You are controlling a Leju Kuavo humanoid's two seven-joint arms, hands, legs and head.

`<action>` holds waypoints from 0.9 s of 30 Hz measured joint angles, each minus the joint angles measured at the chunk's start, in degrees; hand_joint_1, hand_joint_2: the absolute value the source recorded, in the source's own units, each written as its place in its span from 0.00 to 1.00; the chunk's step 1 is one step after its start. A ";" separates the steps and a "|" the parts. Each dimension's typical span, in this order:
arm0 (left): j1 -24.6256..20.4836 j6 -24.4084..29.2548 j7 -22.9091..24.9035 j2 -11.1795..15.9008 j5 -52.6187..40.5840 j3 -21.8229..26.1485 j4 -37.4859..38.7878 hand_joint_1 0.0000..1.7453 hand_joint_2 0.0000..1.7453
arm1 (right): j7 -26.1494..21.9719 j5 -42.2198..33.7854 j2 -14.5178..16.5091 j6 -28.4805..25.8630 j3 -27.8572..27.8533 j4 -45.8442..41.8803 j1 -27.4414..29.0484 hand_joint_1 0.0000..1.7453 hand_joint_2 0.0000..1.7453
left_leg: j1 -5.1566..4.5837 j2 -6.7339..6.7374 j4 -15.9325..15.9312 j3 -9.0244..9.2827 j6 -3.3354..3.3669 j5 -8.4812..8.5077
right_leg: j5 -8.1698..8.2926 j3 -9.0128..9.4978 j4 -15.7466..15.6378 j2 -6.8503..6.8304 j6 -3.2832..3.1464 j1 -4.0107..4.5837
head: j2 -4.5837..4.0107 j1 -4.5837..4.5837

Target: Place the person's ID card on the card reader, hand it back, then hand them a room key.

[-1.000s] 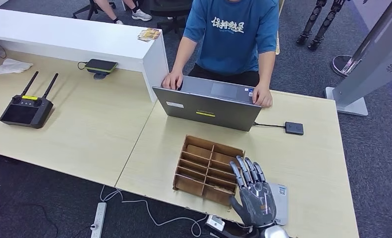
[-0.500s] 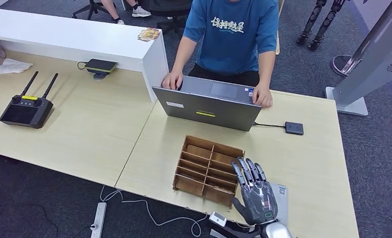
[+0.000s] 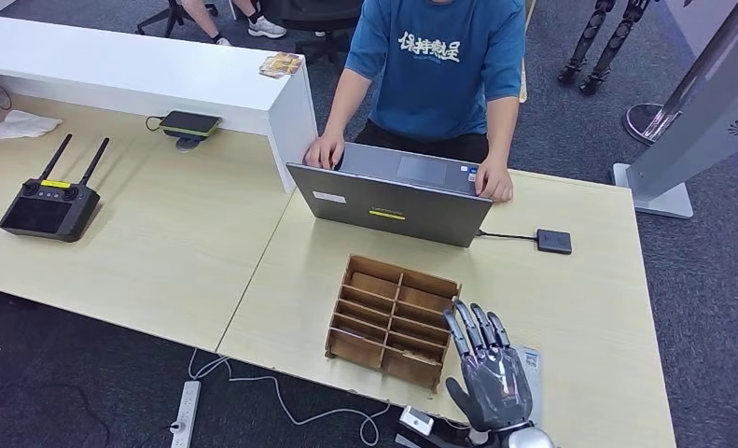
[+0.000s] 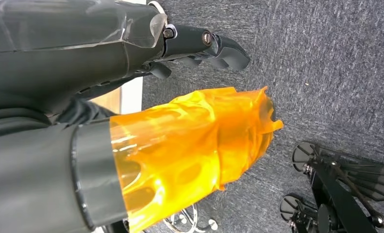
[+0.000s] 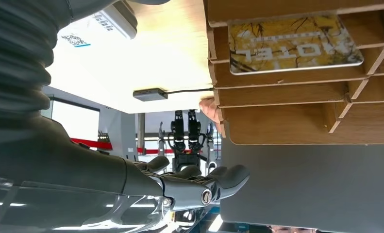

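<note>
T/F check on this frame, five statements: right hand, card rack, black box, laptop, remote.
1. The right hand holds a card. False: its fingers are spread and hold nothing.
2. The wooden rack has a hotel card in a slot. True.
3. The black box sits on the table beside the laptop, cabled to it. True.
4. The person's hands are in their lap. False: both rest on the laptop.
5. The black remote with two antennas lies on the rack. False: it lies on the far left desk.
</note>
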 joint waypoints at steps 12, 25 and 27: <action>0.00 0.66 0.51 -0.02 1.50 0.00 0.09 0.00 0.00 | -0.95 -7.38 -0.08 1.83 1.96 -2.49 3.60 0.00 1.00 | 0.00 0.00 0.00 -0.01 0.00 0.00 | -0.01 0.00 0.00 0.00 0.00 0.00 | 0.00 0.00; 0.00 0.40 0.54 -0.02 0.65 0.00 0.15 0.00 0.00 | -3.40 -10.92 2.45 -0.08 3.84 -1.88 1.98 0.00 1.00 | 0.01 0.00 0.00 0.00 0.00 0.00 | 0.00 0.01 0.00 0.00 0.00 0.00 | 0.00 -0.01; 0.00 0.21 0.52 -0.02 0.49 0.00 0.15 0.00 0.00 | -3.61 -10.91 2.98 -0.53 3.91 -1.45 1.61 0.00 1.00 | 0.01 0.00 0.00 -0.01 0.00 0.00 | 0.00 0.01 0.00 0.00 0.00 0.00 | 0.00 0.00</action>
